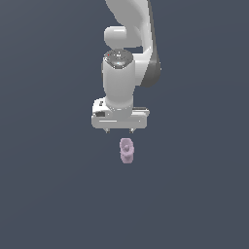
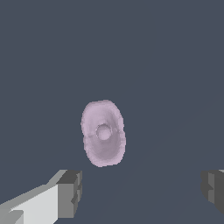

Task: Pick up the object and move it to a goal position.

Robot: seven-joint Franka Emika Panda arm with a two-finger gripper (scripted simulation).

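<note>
Approach step, fingers (image 2: 142, 192) spread wide and holding nothing, pale lilac object (image 1: 127, 150) standing just below and apart from their tips, slightly off-centre; next, judged: centring, descent, then closing.

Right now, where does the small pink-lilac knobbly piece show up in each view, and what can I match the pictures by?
Exterior view: the pink-lilac knobbly piece stands just below the white hand, near the picture's centre, untouched.
Wrist view: the piece sits mid-picture, ahead of the two grey fingertips.
Shared landmark: the hand's open fingertips, with the piece outside their gap.
</note>
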